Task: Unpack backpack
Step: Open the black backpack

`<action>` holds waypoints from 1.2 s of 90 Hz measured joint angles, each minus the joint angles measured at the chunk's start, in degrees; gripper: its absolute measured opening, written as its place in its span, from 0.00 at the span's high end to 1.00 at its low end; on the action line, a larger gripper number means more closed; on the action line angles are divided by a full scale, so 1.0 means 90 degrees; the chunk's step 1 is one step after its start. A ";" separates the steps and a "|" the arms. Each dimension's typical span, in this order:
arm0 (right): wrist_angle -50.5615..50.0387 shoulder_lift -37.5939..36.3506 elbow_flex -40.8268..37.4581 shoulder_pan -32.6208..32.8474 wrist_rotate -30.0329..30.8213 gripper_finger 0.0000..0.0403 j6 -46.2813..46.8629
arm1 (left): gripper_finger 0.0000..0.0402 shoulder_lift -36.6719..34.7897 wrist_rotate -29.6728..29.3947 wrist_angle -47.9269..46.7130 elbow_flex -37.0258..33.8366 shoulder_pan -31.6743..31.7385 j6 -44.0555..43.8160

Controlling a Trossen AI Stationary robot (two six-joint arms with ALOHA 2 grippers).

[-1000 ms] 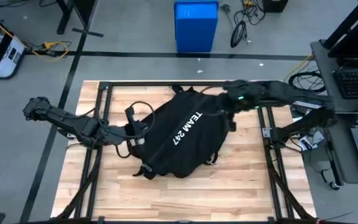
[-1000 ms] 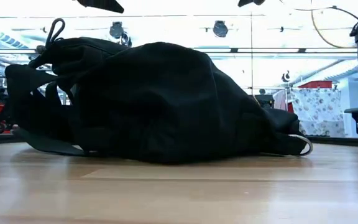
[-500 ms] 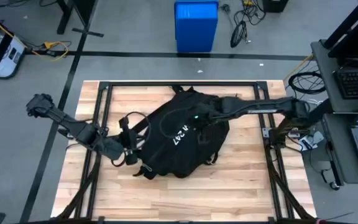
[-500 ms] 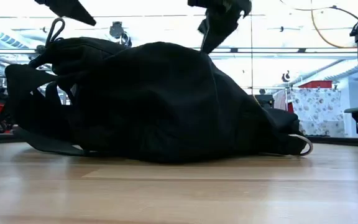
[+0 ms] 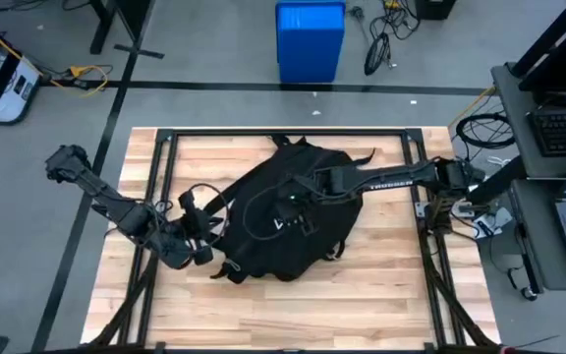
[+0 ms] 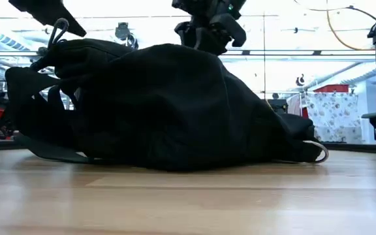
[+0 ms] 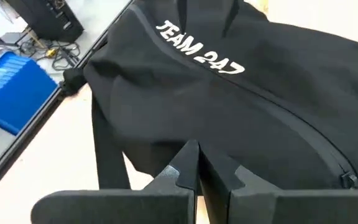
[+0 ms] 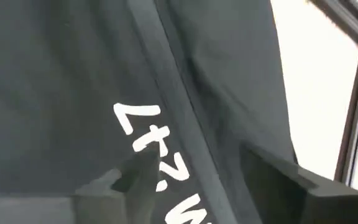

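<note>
Backpack (image 7: pixel 241 93), white "TEAM 247" lettering

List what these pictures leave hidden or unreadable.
- Backpack contents: every view, closed fabric covers them.
- Its lettering: high view, right gripper covers most of it; right wrist view, edge cuts it off.
- Its far side: low view, its own bulk hides it.
- Left gripper contact with fabric: too dark to tell.
</note>
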 joint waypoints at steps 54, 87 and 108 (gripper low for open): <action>0.1133 0.1192 0.0002 -0.0009 -0.0003 0.16 -0.0638 | 1.00 0.0000 -0.0109 -0.0126 -0.0200 -0.0012 -0.0516; 0.1190 0.1838 0.0014 0.0003 -0.0026 0.78 -0.0265 | 1.00 0.0000 -0.0139 -0.0117 -0.0200 -0.0012 -0.0522; 0.1072 0.1564 -0.0002 0.0088 0.0384 0.99 0.0034 | 1.00 0.0012 0.0064 -0.0071 -0.0200 -0.0016 -0.0861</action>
